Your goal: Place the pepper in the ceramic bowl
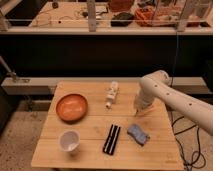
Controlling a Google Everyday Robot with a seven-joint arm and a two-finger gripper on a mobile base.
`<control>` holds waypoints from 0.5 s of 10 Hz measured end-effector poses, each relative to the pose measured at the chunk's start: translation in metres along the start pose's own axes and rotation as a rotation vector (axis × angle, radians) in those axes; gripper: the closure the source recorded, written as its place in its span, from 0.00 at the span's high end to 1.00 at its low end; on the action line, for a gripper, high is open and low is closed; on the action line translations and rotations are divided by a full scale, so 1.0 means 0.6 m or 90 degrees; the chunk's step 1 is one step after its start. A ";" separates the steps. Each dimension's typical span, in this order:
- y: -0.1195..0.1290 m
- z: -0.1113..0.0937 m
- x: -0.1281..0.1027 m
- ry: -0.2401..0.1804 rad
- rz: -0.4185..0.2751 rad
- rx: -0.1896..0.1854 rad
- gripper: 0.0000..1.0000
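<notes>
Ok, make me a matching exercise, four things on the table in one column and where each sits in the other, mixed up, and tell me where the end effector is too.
Things:
1. orange bowl
2. white cup
3. black bars
4. blue-grey cloth

Places:
A. front right, below the arm
B. front left corner
C. left side, behind the cup
D. front middle

Pairs: 1-C, 2-B, 3-D, 4-A

The end effector hangs at the end of the white arm over the right part of the table, behind the cloth.
</notes>
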 end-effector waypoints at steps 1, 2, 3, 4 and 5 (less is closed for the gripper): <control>0.000 0.000 0.004 0.000 0.001 -0.001 0.43; -0.003 -0.005 0.001 -0.001 -0.004 0.000 0.40; -0.011 -0.013 -0.013 -0.001 -0.010 0.002 0.34; -0.017 -0.013 -0.028 -0.003 -0.008 0.001 0.35; -0.023 -0.011 -0.040 -0.005 -0.003 0.001 0.40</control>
